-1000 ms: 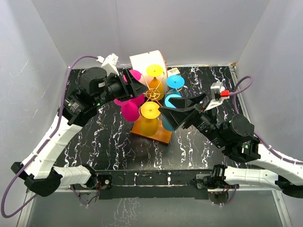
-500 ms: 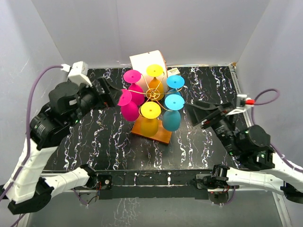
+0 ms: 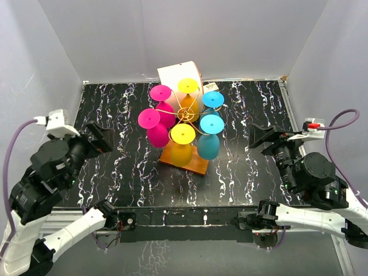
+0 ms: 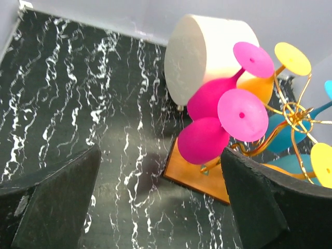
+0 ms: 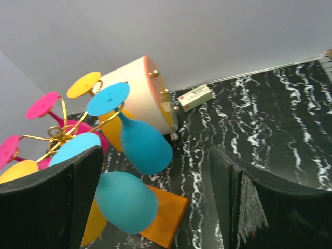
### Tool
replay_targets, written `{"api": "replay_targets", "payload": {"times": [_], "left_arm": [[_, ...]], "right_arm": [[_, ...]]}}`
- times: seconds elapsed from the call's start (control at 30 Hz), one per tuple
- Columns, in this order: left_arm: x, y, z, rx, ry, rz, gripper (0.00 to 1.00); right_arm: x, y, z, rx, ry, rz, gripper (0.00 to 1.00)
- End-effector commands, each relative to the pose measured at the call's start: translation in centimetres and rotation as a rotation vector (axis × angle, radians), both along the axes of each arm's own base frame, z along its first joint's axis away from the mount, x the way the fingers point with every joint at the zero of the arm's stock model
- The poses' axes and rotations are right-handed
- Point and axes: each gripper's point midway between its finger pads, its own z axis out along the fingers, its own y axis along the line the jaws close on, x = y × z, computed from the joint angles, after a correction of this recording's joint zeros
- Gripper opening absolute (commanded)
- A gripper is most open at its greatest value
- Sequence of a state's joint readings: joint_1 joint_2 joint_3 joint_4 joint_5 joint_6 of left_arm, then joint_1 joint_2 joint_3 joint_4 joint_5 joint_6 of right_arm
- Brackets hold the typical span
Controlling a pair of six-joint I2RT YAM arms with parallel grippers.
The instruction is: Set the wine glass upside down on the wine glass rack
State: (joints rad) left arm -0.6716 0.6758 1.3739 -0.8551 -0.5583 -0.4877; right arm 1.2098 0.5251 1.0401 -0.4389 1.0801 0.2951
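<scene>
Table (image 3: 132,172): black marble-look top, rack near centre, toward the back.
Left gripper (image 3: 98,138): jaws spread wide, nothing between them, touching nothing, well left of the rack.
Right gripper (image 3: 265,137): jaws likewise spread, empty, well right of the rack.
Box (image 3: 175,75): white cylinder on its side, just behind the rack.
Rack (image 3: 187,114): gold wire arms on a central post, orange-brown wooden base.
Glasses (image 3: 158,135): six hang upside down, feet up; two pink, two yellow, two blue.
</scene>
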Motion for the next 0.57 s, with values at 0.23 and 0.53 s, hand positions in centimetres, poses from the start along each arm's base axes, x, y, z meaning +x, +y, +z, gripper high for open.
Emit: {"api": "replay_targets", "payload": {"times": [0.23, 0.53], "left_arm": [[-1.6, 3.8, 3.6, -0.006, -0.180, 0.085, 0.99], [-1.5, 3.3, 3.4, 0.000, -0.172, 0.068, 0.99]], "right_arm": [[-1.5, -7.4, 1.9, 0.102, -0.041, -0.136, 0.82], [-1.6, -7.4, 1.9, 0.126, -0.042, -0.130, 0.81]]}}
